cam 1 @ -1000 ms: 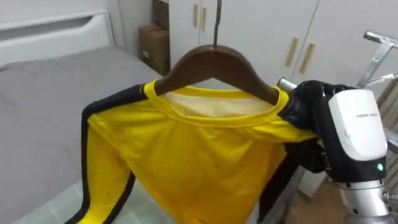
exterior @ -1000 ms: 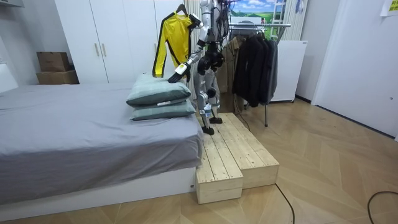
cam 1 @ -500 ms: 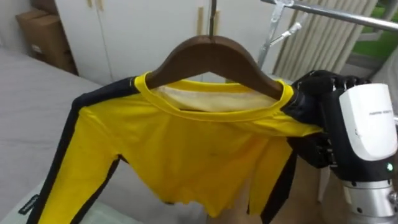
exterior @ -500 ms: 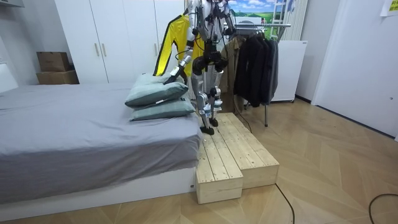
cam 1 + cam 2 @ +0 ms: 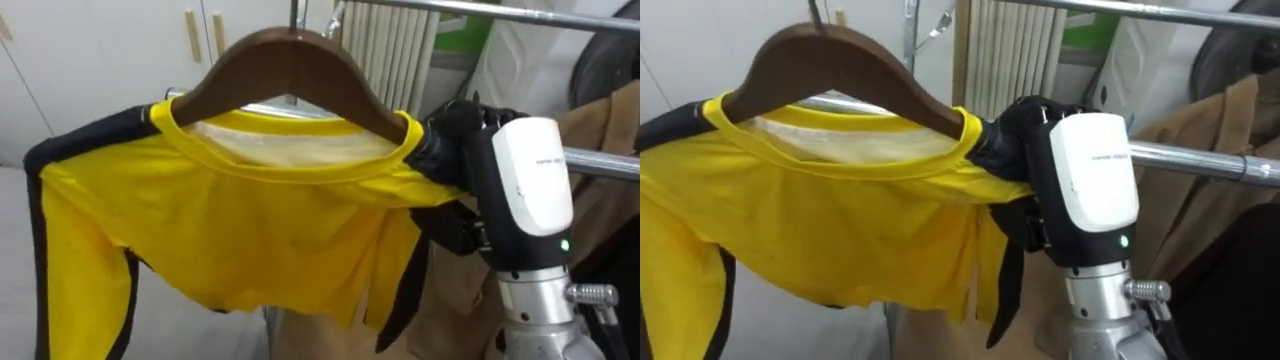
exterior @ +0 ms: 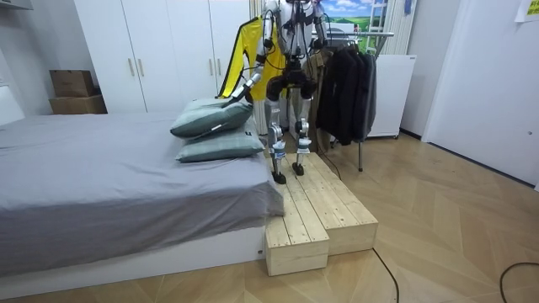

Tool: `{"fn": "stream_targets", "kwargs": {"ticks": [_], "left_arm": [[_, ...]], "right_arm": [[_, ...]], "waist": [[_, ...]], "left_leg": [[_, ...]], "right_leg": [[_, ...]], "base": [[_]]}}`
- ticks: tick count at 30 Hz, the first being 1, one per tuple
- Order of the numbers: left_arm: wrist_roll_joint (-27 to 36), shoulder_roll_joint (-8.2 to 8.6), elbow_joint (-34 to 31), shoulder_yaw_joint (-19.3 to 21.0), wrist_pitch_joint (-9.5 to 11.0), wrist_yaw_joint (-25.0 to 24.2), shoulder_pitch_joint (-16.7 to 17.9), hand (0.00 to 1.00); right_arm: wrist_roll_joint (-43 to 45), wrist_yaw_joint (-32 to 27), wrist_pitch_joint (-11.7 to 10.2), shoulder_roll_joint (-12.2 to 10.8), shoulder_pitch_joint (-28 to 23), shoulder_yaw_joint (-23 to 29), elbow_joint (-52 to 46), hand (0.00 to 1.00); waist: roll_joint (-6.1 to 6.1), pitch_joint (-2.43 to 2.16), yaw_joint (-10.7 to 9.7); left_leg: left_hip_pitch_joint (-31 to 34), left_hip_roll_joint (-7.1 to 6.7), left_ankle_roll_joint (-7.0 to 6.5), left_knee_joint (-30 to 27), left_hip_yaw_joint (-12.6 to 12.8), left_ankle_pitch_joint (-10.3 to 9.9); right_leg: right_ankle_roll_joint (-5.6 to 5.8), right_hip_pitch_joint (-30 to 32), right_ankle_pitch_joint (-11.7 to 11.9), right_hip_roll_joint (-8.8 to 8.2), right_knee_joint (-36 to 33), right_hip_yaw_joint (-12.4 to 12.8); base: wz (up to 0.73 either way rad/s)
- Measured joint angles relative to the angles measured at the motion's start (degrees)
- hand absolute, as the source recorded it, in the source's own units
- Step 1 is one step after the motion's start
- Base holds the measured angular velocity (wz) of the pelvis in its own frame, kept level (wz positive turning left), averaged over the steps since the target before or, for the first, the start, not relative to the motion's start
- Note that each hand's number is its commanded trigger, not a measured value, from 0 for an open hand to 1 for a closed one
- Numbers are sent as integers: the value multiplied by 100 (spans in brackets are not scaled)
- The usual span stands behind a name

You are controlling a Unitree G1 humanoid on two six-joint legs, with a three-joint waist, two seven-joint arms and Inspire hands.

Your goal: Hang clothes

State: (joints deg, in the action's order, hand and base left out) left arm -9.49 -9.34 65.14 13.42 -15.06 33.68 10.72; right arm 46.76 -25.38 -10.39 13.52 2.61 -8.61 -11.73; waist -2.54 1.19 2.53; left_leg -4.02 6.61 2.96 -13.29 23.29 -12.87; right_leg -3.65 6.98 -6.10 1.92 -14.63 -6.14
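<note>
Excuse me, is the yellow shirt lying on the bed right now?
No, the yellow shirt hangs on a wooden hanger gripped at its end by the right hand.

The hook of the hanger [image 5: 290, 65] is cut off by the top edge, one sleeve of the yellow shirt [image 5: 260, 220] by the bottom edge (lower left). In the room view the left hand [image 6: 227, 98] is too small to read.

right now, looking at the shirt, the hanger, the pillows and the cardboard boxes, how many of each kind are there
yellow shirt: 1
wooden hanger: 1
pillows: 2
cardboard boxes: 2
total: 6
</note>
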Motion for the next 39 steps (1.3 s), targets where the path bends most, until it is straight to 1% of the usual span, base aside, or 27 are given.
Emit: {"fn": "stream_targets", "kwargs": {"ticks": [2,3,4,5,7,8,9,11,12,13,15,16,17,18,20,23,25,28,30,32,35,37,39], "left_arm": [[119,17,-43,-17,0,93,2,0],[154,61,-58,-23,1,180,-1,0],[168,90,-70,-24,1,218,-1,0],[209,134,-74,-24,1,263,0,0],[276,159,-73,-24,1,313,2,0],[339,166,-73,-24,1,342,8,0],[375,166,-72,-24,1,357,10,0],[553,165,-71,-14,4,387,17,0],[556,166,-72,-9,7,387,24,0],[556,168,-72,-9,7,387,24,0],[556,176,-71,-6,7,387,42,0],[557,179,-71,-6,7,388,45,0],[559,186,-71,-6,7,394,59,0],[561,188,-70,-6,10,403,90,0],[560,185,-70,-7,16,450,133,0],[560,185,-71,-7,22,488,144,0],[559,185,-71,-7,64,501,143,0],[555,185,-70,-6,107,514,145,0],[554,185,-70,-4,128,486,147,0],[554,185,-70,-5,129,430,146,0],[553,172,-76,-13,169,343,112,0],[553,171,-76,-13,171,308,101,0],[553,154,-76,-13,172,257,102,0]], "right_arm": [[-198,88,80,1,-59,16,61,100],[-398,186,180,4,-67,33,136,100],[-486,234,227,3,-67,55,194,100],[-661,368,363,4,-69,87,249,100],[-707,544,543,5,-74,127,252,100],[-713,631,580,13,-77,148,254,100],[-713,662,596,20,-90,154,254,100],[-708,727,623,16,-161,206,253,100],[-704,762,623,15,-198,254,253,100],[-704,785,626,15,-222,299,253,100],[-704,810,730,14,-288,418,253,100],[-704,813,748,15,-304,442,253,100],[-703,814,775,15,-361,477,253,100],[-703,814,812,15,-441,487,254,100],[-726,816,853,7,-565,483,253,100],[-933,856,901,11,-754,486,254,100],[-1053,874,942,13,-820,487,255,100],[-1338,980,954,10,-828,488,383,100],[-1537,1113,957,13,-827,487,558,100],[-1608,1195,958,17,-828,487,730,100],[-1624,1317,964,21,-826,484,981,100],[-1668,1368,966,57,-825,484,1115,100],[-1730,1489,1026,146,-826,484,1185,100]], "waist": [[-3,-1,-67],[-2,0,-81],[-2,0,-82],[-2,-1,-81],[-3,-2,-78],[-3,-2,-72],[0,-4,-72],[7,-9,-61],[8,-10,-59],[10,-12,-59],[17,-21,-52],[20,-23,-50],[41,-35,-27],[59,-47,-9],[73,-52,5],[74,-56,67],[77,-61,98],[81,-64,103],[110,-76,118],[141,-91,118],[147,-90,105],[147,-89,104],[145,-85,104]], "left_leg": [[30,15,22,-38,-13,-9],[41,11,42,-36,-11,5],[52,5,44,-33,-14,9],[89,-14,37,-33,-36,16],[173,-34,32,-32,-69,17],[210,-46,11,-31,-104,33],[223,-62,11,-31,-153,35],[227,-181,-2,-17,-477,42],[232,-218,-17,-6,-597,32],[233,-231,-27,8,-637,26],[232,-243,-42,34,-667,17],[232,-246,-41,40,-668,17],[219,-260,-37,52,-707,19],[207,-304,-38,69,-830,19],[163,-340,-46,109,-952,14],[142,-344,-80,136,-960,-6],[142,-344,-80,137,-972,-7],[137,-336,-78,145,-974,-5],[129,-334,-66,145,-976,2],[125,-339,-61,145,-977,4],[128,-345,-79,147,-977,-7],[128,-345,-103,147,-977,-21],[134,-347,-103,150,-976,-22]], "right_leg": [[-40,15,51,14,-2,8],[-52,41,81,21,-3,34],[-55,59,96,25,-3,53],[-72,109,133,38,-3,103],[-109,210,197,86,-1,203],[-134,229,239,104,9,289],[-147,238,260,114,20,316],[-189,258,296,191,31,436],[-206,265,307,227,30,493],[-213,267,311,242,29,516],[-234,300,324,298,18,632],[-241,308,329,308,10,651],[-254,303,336,325,8,682],[-267,278,330,332,-6,693],[-276,245,313,353,-12,700],[-278,223,314,385,14,739],[-283,219,317,393,23,754],[-300,190,349,402,84,758],[-295,167,367,409,113,772],[-289,161,367,406,114,772],[-282,168,365,404,107,772],[-281,168,365,405,109,776],[-280,179,364,407,110,788]], "base": [[-2],[-9],[-17],[-19],[-33],[-36],[-32],[-33],[-31],[-26],[-21],[-20],[-14],[-11],[-5],[-7],[-2],[0],[0],[0],[0],[0],[0]]}}
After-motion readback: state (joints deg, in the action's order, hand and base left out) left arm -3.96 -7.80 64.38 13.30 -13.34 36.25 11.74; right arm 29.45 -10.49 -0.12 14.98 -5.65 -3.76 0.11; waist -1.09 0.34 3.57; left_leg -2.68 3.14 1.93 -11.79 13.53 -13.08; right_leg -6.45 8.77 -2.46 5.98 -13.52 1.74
